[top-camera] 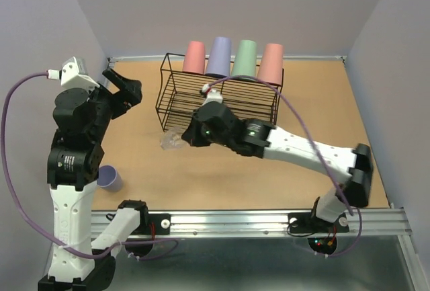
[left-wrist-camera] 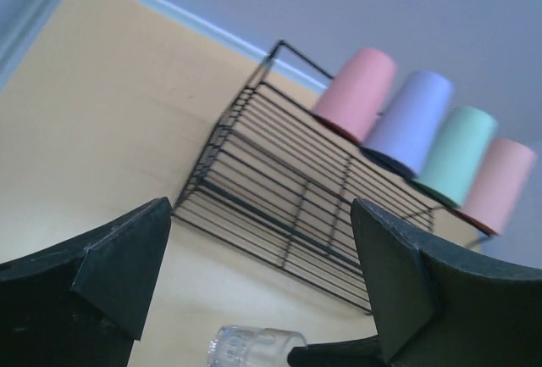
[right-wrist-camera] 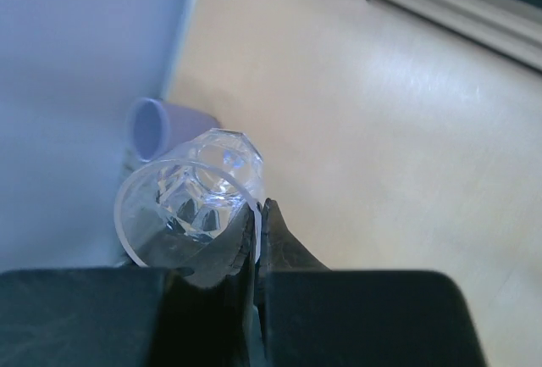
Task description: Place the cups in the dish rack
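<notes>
Four tapered plastic tumblers stand mouth-down in a row on the upper tier of the black thin-wire dish rack [top-camera: 176, 76], at the far side of the tan table [top-camera: 322, 109]. L to R from the top view: salmon-pink tumbler [top-camera: 194, 57], lavender tumbler [top-camera: 219, 57], sage-green tumbler [top-camera: 245, 59], second salmon-pink tumbler [top-camera: 271, 64]. They stand just beside one another.

A second lavender tumbler [top-camera: 109, 178] stands mouth-up on the table, near the left arm's base and well apart from the rack.

The small clear faceted cup [right-wrist-camera: 190, 202] is tipped over w/ its mouth toward the right wrist cam. It sits just in front of the rack's near-left corner. It is held clear of the table.

The right gripper [right-wrist-camera: 258, 223] is pressed together on the clear cup's rim wall. Its arm reaches diagonally across the table toward the rack's left end.

The left gripper [top-camera: 124, 89] is spread wide, holding nothing. It is raised left of the rack and aimed at it, the arm folded upright over its base.
</notes>
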Tool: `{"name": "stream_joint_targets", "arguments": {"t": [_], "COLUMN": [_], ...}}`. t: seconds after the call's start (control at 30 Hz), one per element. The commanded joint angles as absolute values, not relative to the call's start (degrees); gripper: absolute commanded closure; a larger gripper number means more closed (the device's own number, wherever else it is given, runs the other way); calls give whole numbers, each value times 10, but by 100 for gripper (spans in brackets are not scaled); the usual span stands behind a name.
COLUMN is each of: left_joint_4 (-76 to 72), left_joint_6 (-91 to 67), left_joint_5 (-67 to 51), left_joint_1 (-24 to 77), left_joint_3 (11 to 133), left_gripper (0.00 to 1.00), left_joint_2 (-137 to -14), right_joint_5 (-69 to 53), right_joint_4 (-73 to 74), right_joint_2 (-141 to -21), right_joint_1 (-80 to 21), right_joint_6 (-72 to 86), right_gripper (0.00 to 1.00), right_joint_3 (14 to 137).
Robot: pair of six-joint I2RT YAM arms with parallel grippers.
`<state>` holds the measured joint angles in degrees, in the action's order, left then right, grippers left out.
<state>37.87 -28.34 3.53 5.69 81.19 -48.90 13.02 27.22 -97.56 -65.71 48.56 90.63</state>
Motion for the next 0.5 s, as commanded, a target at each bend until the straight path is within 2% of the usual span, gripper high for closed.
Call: {"name": "stream_joint_targets", "arguments": {"t": [0.0,0.13,0.2,0.23,0.3,0.47], "left_joint_4": [286,151,5,-63,-227,-334], "left_joint_6": [-312,-392,-463,-556,-624,-683], "left_joint_5": [-166,-321,-426,-453,-468,-449], "left_joint_1": [61,62,63,67,83,166], "left_joint_3": [848,812,745,716,664,614], "left_gripper": [1,1,1,1,1,1], "left_joint_2": [-511,-512,-507,-505,-490,-497], "right_joint_5": [215,256,272,278,286,289], "right_joint_4": [208,117,38,20,4,-38], "right_joint_2": [-847,-715,-641,-622,-597,-571], "right_joint_1": [-662,-656,-653,-649,-647,-647], "right_joint_6": [469,469,468,465,454,430], "right_gripper": [100,100,100,99,100,99], "right_joint_3": [861,790,736,722,715,723]}}
